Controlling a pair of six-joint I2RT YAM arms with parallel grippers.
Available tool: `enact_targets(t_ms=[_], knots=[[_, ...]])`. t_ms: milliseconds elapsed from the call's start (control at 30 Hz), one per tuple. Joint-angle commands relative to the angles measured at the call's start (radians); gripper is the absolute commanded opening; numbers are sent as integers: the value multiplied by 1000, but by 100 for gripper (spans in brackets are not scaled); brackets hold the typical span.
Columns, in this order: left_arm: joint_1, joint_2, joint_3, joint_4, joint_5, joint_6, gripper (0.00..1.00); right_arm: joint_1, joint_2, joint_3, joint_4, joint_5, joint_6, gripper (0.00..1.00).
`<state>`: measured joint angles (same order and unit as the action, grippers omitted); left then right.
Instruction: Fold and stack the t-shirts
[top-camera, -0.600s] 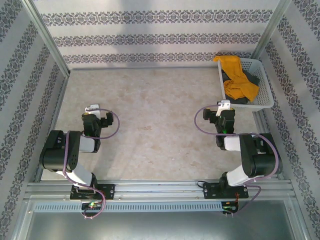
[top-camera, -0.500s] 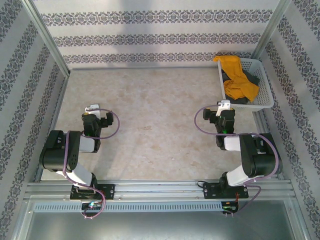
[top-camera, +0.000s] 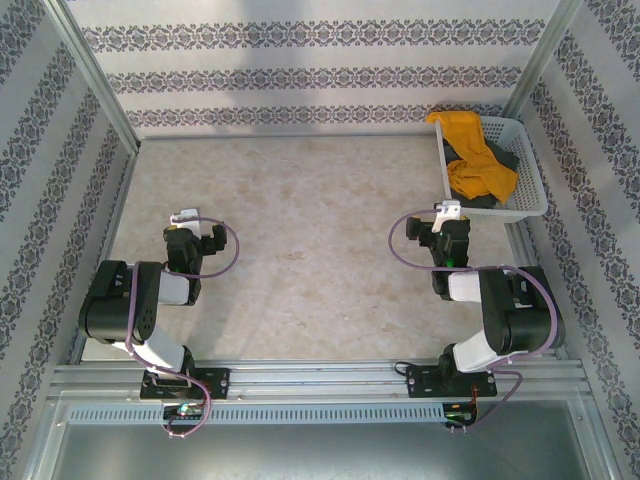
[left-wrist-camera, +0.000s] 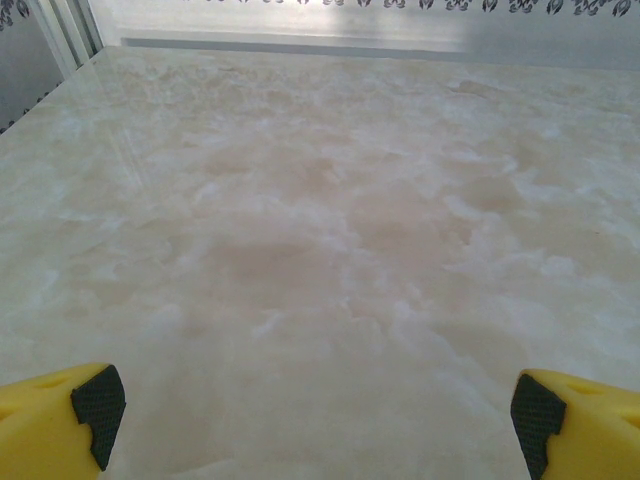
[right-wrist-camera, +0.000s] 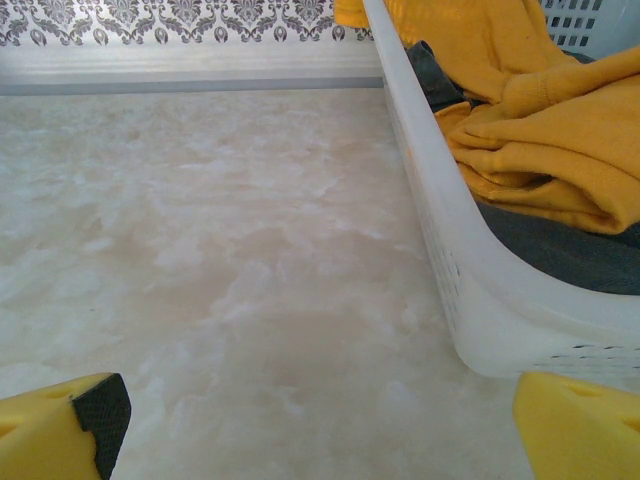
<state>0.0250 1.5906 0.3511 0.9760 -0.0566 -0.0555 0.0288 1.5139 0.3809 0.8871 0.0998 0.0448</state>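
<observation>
1. Your left claw (left-wrist-camera: 320, 432) is spread wide and empty, low over the bare surface (left-wrist-camera: 320, 250) on the left side.
2. Your right claw (right-wrist-camera: 320, 435) is also spread wide and empty, near the white basket (right-wrist-camera: 440, 230) but not touching it.
3. The orange-yellow t-shirt (right-wrist-camera: 540, 130) is crumpled in the basket on top of the charcoal grey t-shirt (right-wrist-camera: 570, 255).
4. The basket sits at the far right of the surface.

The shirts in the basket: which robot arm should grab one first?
Right. The right gripper is open right by the basket holding the orange-yellow shirt and grey shirt; the left gripper sits far across the table.
</observation>
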Motion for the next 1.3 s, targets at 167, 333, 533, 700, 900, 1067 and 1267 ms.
enact_targets(t_ms=[167,333,533,700,900,1067,1267], knots=[[-11,-11,13,-6,-2,13,100,4,-2,-7,31,10,-9,98],[-11,-11,11,-2,0,12,100,3,0,-7,32,9,-9,98],[-37,-85,-35,43,-47,36,100,61,-124,31,-121,131,-50,98],[-139,-473,208,-602,-300,-138,100,86,-376,481,-884,-19,230,98],[-20,-467,431,-957,63,-666,100,-1,-222,869,-1211,-47,422,98],[-99,-247,737,-1177,228,-643,100,-77,-6,1159,-1451,93,465,87],[-317,-102,957,-1326,249,-536,97,-187,275,1391,-1618,60,477,83]])
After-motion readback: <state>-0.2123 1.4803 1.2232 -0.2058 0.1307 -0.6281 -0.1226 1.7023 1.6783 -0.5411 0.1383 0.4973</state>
